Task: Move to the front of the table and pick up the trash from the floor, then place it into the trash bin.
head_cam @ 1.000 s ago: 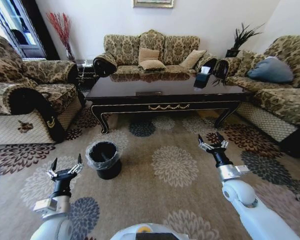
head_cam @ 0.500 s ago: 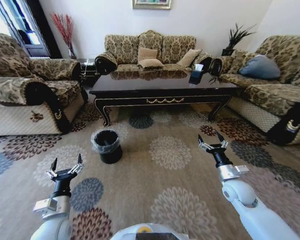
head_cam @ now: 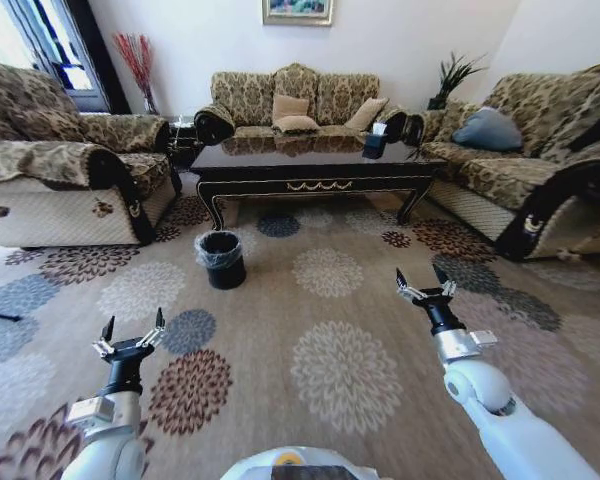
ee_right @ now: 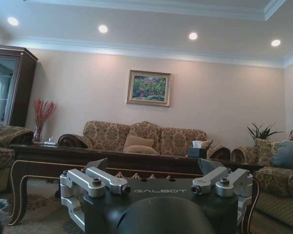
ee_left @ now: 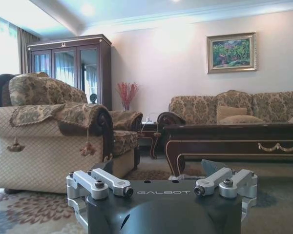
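- Trash bin (head_cam: 221,259), a small round black bucket with a clear plastic liner folded over its rim, stands upright on the carpet just off the front left corner of the table, near the curved leg there; nothing lies between it and the robot.
- Floor (head_cam: 330,370) is beige-brown carpet patterned with round flower medallions in cream, brown and dark blue; no litter can be made out on it from the head view, though small scraps might be too small to tell.
- Long, low, dark glossy wooden coffee table (head_cam: 315,170) with carved curved legs and a gold ornament on its front apron carries a black tissue box (head_cam: 374,145) near its far right corner.
- Patterned brocade sofas ring the table: one behind (head_cam: 300,100), one at the left (head_cam: 60,180), one at the right (head_cam: 540,170) with a blue-grey cushion (head_cam: 488,130).
- Left gripper (head_cam: 131,336) hangs over the carpet at the lower left of the head view, fingers spread, holding nothing.
- Right gripper (head_cam: 424,285) hangs over the carpet at the right, jaws likewise spread and empty.
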{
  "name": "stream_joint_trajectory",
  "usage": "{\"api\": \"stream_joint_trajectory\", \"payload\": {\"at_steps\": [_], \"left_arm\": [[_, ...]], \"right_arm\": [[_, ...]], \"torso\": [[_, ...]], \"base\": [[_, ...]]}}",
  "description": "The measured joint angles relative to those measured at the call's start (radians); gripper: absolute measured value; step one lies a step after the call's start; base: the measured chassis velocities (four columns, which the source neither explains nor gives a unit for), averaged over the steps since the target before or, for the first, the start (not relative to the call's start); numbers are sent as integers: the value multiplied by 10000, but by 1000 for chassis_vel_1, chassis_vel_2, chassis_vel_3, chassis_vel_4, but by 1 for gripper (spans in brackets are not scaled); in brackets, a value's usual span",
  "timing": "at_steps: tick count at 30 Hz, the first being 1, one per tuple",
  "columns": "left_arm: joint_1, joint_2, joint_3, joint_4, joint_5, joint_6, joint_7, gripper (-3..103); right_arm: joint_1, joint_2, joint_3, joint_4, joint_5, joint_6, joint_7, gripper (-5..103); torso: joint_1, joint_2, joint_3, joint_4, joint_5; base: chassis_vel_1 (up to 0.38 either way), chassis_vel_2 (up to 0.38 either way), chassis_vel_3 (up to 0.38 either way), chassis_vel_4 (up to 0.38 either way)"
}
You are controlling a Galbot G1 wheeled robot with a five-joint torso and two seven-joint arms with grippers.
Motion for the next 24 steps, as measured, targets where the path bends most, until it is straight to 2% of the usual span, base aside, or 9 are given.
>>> {"api": "stream_joint_trajectory", "payload": {"at_steps": [4,7,9,13,15,18,21,22,24], "left_arm": [[0,0,1,1,0,0,0,100],[-1,0,1,3,0,0,-1,100],[0,0,0,2,0,0,0,100],[0,0,0,3,0,0,-1,100],[0,0,1,3,0,0,0,100],[3,0,0,3,1,0,0,100],[5,-1,-1,4,0,0,-1,100],[4,0,-1,2,0,0,0,100],[0,0,1,4,0,0,0,100]], "right_arm": [[0,0,0,0,0,0,0,100],[0,0,0,0,0,1,0,100],[0,1,0,0,1,0,0,100],[1,0,0,1,0,0,0,100],[0,1,0,1,0,0,0,100],[-2,1,0,1,0,-1,0,100],[-1,0,0,5,0,-1,-1,100],[-2,1,0,4,0,-1,0,100],[0,0,0,5,0,-1,-1,100]], "torso": [[0,0,0,-3,7],[2,-1,1,0,-4],[2,-2,1,-3,6],[2,-1,1,0,-6],[2,-2,0,-4,10],[-1,0,-4,-3,0],[-3,0,-5,-2,-1],[-3,1,-6,-7,13],[-1,-1,0,-3,-7]], "base": [[315,-320,-335,353],[324,-357,-351,357],[346,-342,-342,355],[356,-350,-356,356],[370,-357,-352,344],[340,-331,-321,321],[199,-218,-238,252],[175,-177,-126,116],[8,-38,-63,-1]]}}
